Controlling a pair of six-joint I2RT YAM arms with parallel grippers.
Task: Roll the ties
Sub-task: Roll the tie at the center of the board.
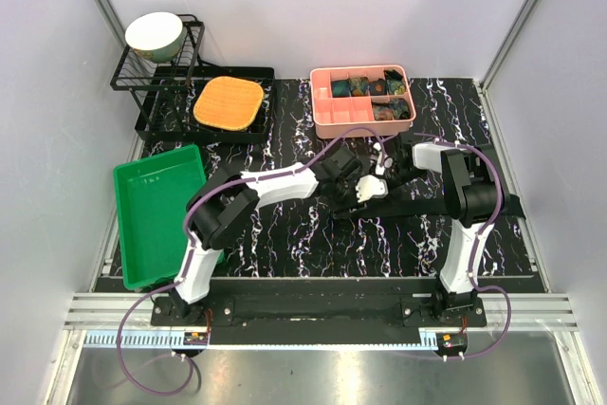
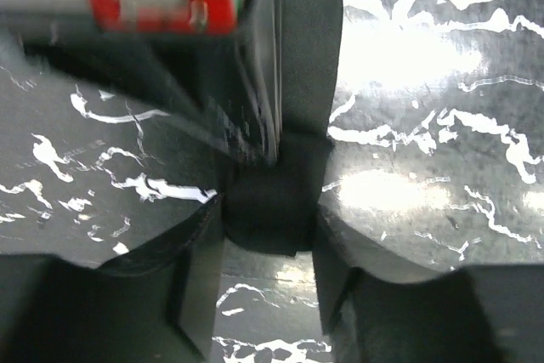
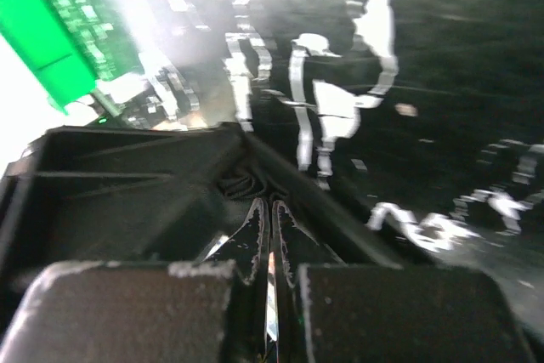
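The right gripper has its two fingers pressed flat together. Right at their tips the cloth of a long, plain black fabric necktie puckers into small folds. Whether any cloth is caught between them I cannot tell.

The left gripper stands part spread, with the folded end of the same necktie between its fingers, lying against both. Whether they squeeze it I cannot tell. From that end the narrow strip runs straight away from the left gripper over the black tabletop veined in white.

Seen from above, the two grippers meet near the middle of the table. The necktie lies flat to the right of them, passing under the right arm toward the table's right edge.

At the far side sits a pink plastic tray with compartments, several of them holding small rolled ties in dark teal and brown. Off to the left lie a bright green plastic tray, a black wire rack with a pale bowl tipped on it, and an orange square mat.
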